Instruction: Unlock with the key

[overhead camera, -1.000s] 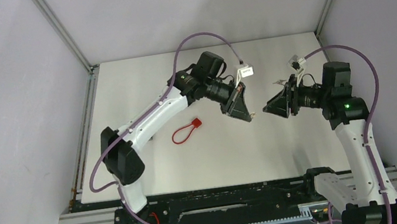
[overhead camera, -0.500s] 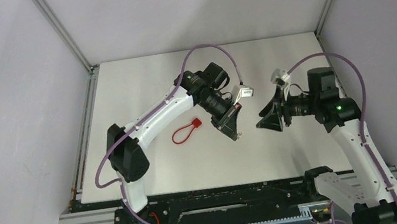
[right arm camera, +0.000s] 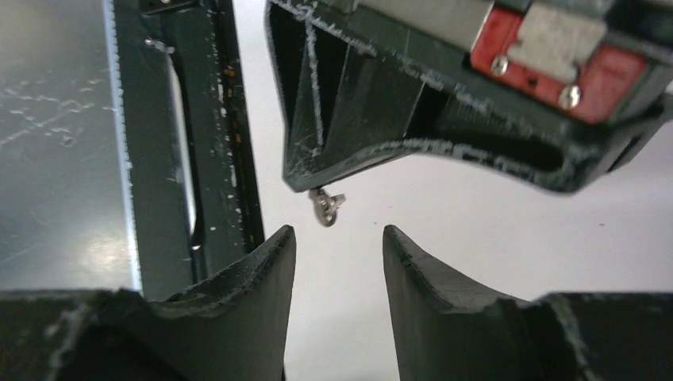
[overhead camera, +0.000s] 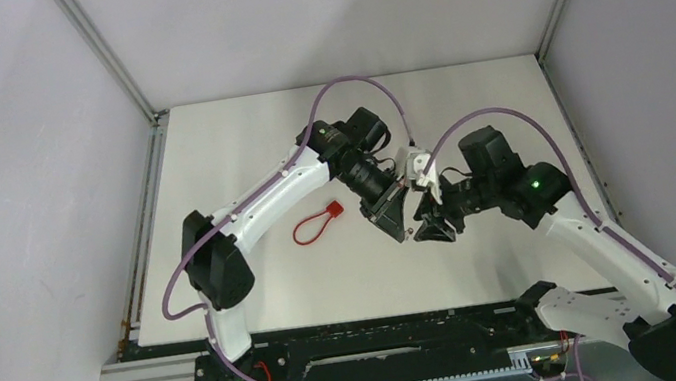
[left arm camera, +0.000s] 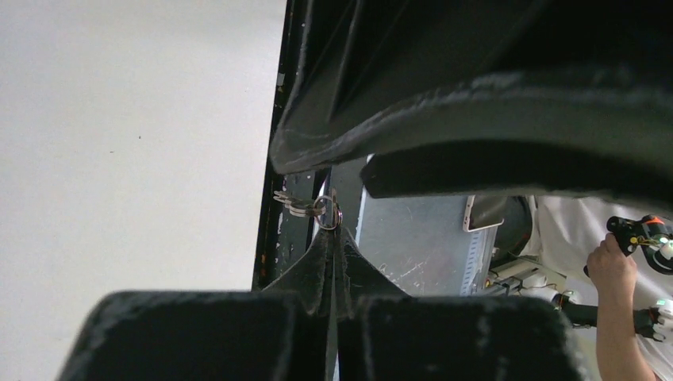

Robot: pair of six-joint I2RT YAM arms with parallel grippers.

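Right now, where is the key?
The key sticks out of the left gripper's shut jaws over the middle of the table, facing the right gripper's open jaws. The red lock lies to its left.

left arm stretched inward, its jaws pinched tight — right arm facing it, jaws parted

White table between pale grey walls, framed by aluminium rails.

Overhead looks down; both wrist cameras closely share the key.
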